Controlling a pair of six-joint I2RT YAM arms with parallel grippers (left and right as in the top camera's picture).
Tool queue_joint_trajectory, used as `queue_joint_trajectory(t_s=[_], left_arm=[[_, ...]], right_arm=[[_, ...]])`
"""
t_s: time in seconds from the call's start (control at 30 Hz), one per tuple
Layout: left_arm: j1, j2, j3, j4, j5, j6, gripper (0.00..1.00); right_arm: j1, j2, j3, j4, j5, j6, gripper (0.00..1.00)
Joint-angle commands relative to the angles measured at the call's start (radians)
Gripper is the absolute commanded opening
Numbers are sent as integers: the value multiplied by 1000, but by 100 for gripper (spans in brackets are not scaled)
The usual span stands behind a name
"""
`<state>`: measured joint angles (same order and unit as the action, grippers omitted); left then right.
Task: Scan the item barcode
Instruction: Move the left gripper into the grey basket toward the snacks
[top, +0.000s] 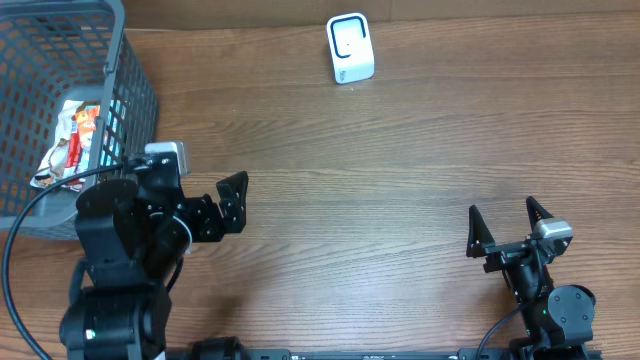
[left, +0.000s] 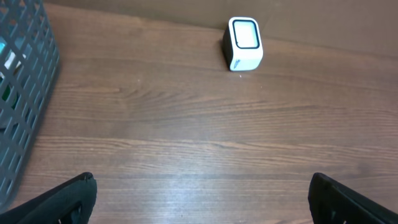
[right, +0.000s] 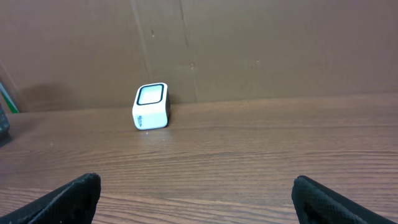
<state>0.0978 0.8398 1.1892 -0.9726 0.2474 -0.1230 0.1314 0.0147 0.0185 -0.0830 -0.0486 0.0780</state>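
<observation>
The white box-shaped barcode scanner (top: 350, 48) stands at the far middle of the wooden table, also in the left wrist view (left: 244, 43) and the right wrist view (right: 151, 106). The item, a white, red and orange packet (top: 75, 140), lies inside the grey basket (top: 135, 95) at far left. My left gripper (top: 238, 203) hovers just right of the basket, open, with only bare table between its fingers (left: 202, 180). My right gripper (top: 502, 208) is near the front right edge, open and empty (right: 196, 179). Both are well short of the scanner.
The grey mesh basket wall (left: 25, 81) fills the left edge of the left wrist view. A brown cardboard wall (right: 249, 50) rises behind the scanner. Bare wood lies between the two arms and the scanner.
</observation>
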Motion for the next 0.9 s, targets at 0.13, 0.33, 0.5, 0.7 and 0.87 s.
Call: queue_joint_trajectory(t_s=[0.13,0.33,0.5,0.7,0.87], left_arm=[[-6,243,383,-161,-64,-16,100],[-5,443,633,-224,-198,-44,100],[25,501,678,-161,-301,-100,100],[177,515,678,-92,-304,-110,100],[326,560,678,-84,-303,-106,99]], right_arm=[[-5,-10,-10,3,-5,5,100],[-5,-10,-10,2,-5,5,100],[-5,-10,-10,3,-6,5,100],[-5,-10,-10,2,-6,4,100],[-5,-10,-10,3,-5,5,100]])
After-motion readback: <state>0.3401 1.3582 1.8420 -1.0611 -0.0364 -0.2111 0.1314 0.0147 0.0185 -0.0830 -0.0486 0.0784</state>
